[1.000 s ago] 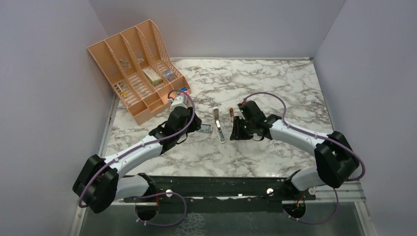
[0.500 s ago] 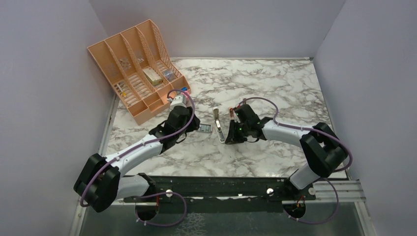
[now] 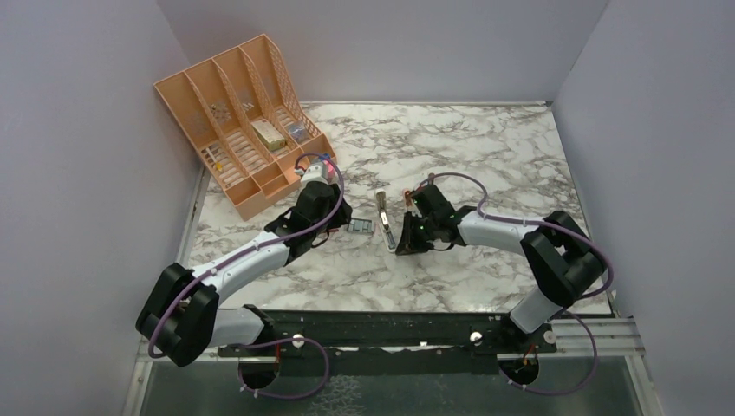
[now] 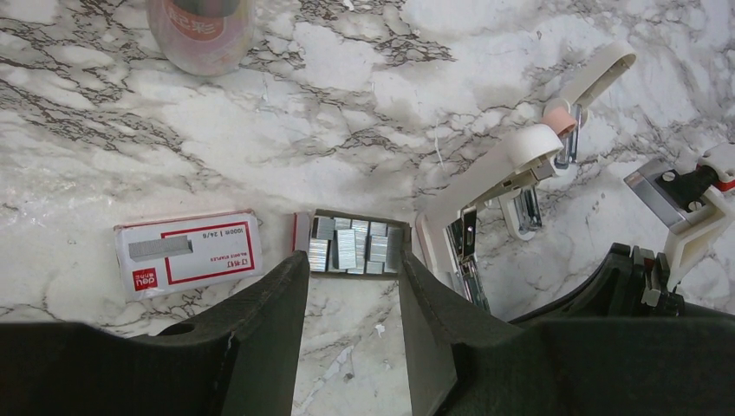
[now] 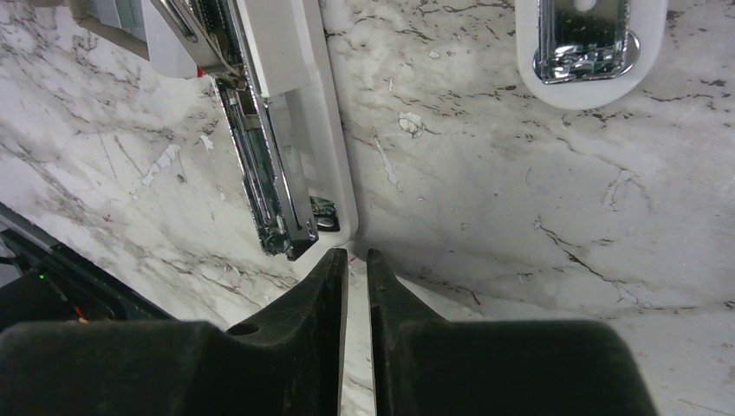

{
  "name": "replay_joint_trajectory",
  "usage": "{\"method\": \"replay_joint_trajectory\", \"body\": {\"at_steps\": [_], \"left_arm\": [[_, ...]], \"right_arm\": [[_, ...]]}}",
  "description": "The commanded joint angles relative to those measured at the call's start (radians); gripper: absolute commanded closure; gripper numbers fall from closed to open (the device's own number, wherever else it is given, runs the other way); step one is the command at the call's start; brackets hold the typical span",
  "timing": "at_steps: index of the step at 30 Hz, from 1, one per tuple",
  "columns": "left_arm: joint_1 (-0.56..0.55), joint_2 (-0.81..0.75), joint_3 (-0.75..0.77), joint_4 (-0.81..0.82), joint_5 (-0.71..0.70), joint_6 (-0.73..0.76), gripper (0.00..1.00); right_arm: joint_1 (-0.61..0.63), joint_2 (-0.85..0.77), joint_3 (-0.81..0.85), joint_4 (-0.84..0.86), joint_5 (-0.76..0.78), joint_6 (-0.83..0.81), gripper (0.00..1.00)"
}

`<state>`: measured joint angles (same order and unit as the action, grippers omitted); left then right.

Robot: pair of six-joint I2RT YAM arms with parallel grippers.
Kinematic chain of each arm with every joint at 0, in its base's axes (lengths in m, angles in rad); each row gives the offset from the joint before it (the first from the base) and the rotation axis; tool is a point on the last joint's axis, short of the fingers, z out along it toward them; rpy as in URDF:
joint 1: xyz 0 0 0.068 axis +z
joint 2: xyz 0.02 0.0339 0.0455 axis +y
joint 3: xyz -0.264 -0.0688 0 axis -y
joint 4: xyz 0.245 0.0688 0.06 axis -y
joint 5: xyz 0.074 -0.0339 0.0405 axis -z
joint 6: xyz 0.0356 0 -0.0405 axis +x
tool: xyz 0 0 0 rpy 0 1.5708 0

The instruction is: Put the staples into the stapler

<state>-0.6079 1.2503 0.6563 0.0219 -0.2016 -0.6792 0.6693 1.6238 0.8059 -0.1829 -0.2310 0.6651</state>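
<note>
White and grey marble surface (image 3: 520, 147) sits inside a box with plain walls on three sides. Since a second ago the right arm (image 3: 511, 230) has swung in to the left. The right claw (image 5: 354, 253) has gone from partly spread to pressed together. Its tips sit right at the near end of the stapler (image 5: 312, 147), with nothing seen between them. The left arm (image 3: 260, 251) has hardly moved. The left claw (image 4: 353, 264) is spread over the staples (image 4: 354, 244). They lie in a small flat tray (image 4: 357, 216) just left of the open stapler. The red-and-white sleeve (image 4: 189, 253) lies left of the tray, a little apart. Lots of bare marble shows at the far right, and the orange rack (image 3: 234, 121) fills the far left corner. I count two arms, two staplers, one tray, one sleeve, one bottle (image 4: 201, 30) and one rack
</note>
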Motion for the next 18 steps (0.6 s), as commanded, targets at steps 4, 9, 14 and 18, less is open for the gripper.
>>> {"method": "replay_joint_trajectory", "body": {"at_steps": [4,9,14,18], "left_arm": [[0.011,-0.009,0.018,0.022,0.019,0.015,0.56],[0.016,-0.029,0.01,0.015,0.014,0.008,0.55],[0.02,-0.052,0.006,0.006,0.007,0.009,0.55],[0.022,-0.069,-0.002,-0.006,0.002,0.013,0.55]], "right_arm": [[0.009,0.03,0.035,0.017,-0.006,0.008,0.81],[0.009,0.048,0.041,0.047,0.002,0.029,0.81],[0.009,0.078,0.079,0.04,0.049,0.034,0.81],[0.009,0.095,0.111,0.025,0.089,0.033,0.81]]}}
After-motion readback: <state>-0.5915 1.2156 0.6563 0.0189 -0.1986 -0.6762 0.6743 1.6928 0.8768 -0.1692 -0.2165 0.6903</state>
